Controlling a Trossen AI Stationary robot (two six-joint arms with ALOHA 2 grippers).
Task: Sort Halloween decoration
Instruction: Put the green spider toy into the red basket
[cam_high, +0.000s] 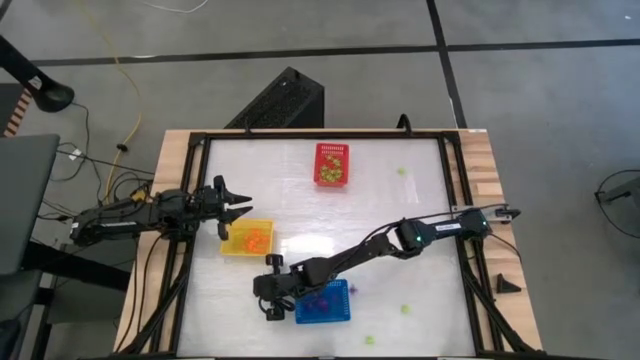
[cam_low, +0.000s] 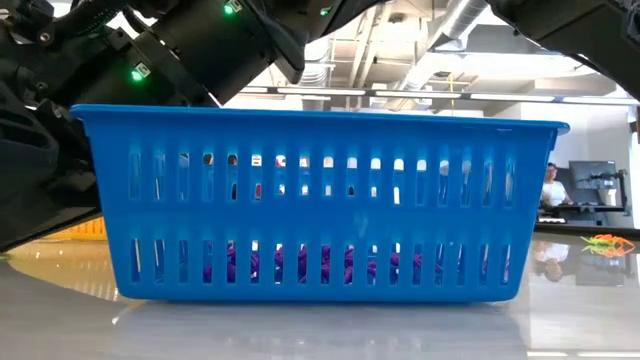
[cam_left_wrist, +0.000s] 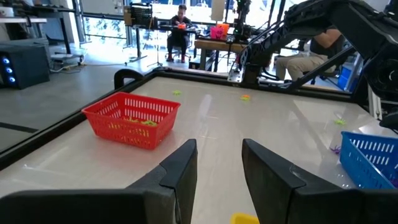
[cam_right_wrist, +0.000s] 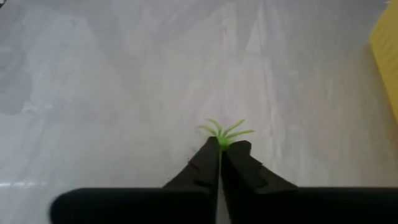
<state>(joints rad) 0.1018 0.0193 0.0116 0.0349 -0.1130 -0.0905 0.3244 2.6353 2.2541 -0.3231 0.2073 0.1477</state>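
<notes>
My right gripper (cam_right_wrist: 221, 148) is shut on a tiny light green Halloween decoration (cam_right_wrist: 225, 130). It reaches over the white table just left of the blue basket (cam_high: 323, 302), near the front edge. Purple trinkets (cam_low: 300, 265) lie in the blue basket, orange ones in the yellow basket (cam_high: 249, 238), and light green ones in the red basket (cam_high: 332, 165). My left gripper (cam_left_wrist: 219, 168) waits open, level, at the table's left side beside the yellow basket, with nothing between its fingers. My right gripper pinches the green decoration's body (cam_right_wrist: 222, 142) between its two fingertips. The fingers slant down from the table's right side. The thin legs (cam_right_wrist: 239, 132) fan out past the fingertips. Whether the piece still rests on the table, I cannot tell.
Loose green trinkets lie at the far right (cam_high: 403, 171), the near right (cam_high: 405, 309) and the front edge (cam_high: 369, 340). A purple one (cam_high: 352, 291) lies beside the blue basket. A black frame (cam_high: 448, 160) borders the table. People sit in the room beyond (cam_left_wrist: 180, 25).
</notes>
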